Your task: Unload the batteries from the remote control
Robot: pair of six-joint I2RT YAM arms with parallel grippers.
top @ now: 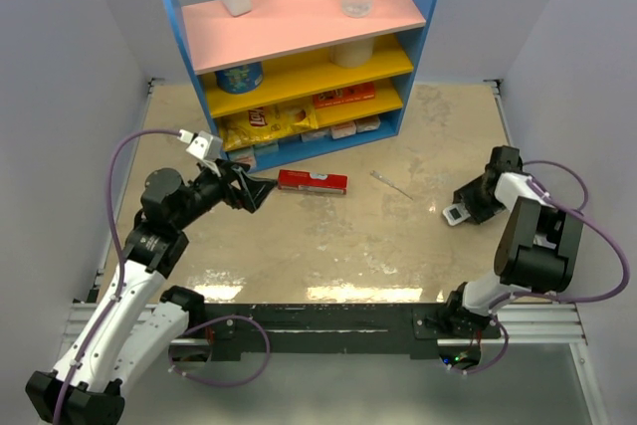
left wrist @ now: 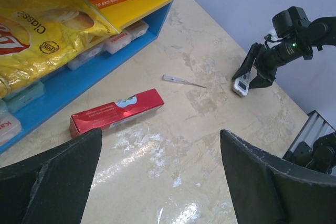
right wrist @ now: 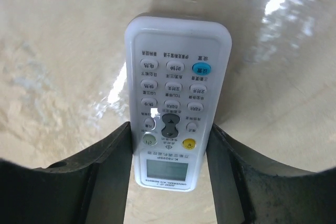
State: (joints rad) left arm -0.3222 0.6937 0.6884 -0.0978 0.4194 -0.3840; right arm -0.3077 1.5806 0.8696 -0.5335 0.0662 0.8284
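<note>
My right tool (right wrist: 169, 132) is clenched on the slim white plastic remote control (right wrist: 176, 98), one finger flat against each long side near its display end. The remote control lies button face up on the pale marbled desk (top: 328, 246), well to the right of the flat red cardboard box (left wrist: 116, 111). A thin clear stick (left wrist: 184, 81) lies between the red box and the remote control. My left tool (left wrist: 160, 137) hangs released and holds nothing, above the desk just left of the red box.

No batteries show. I judge they sit behind a cover on the underside, which faces the desk. The shell should be light and stiff, but its smooth sides look slippery. I would hold it by the long edges, squeeze gently, and leave the back free for the other tool. Once loose, small round batteries would likely roll across the desk.
</note>
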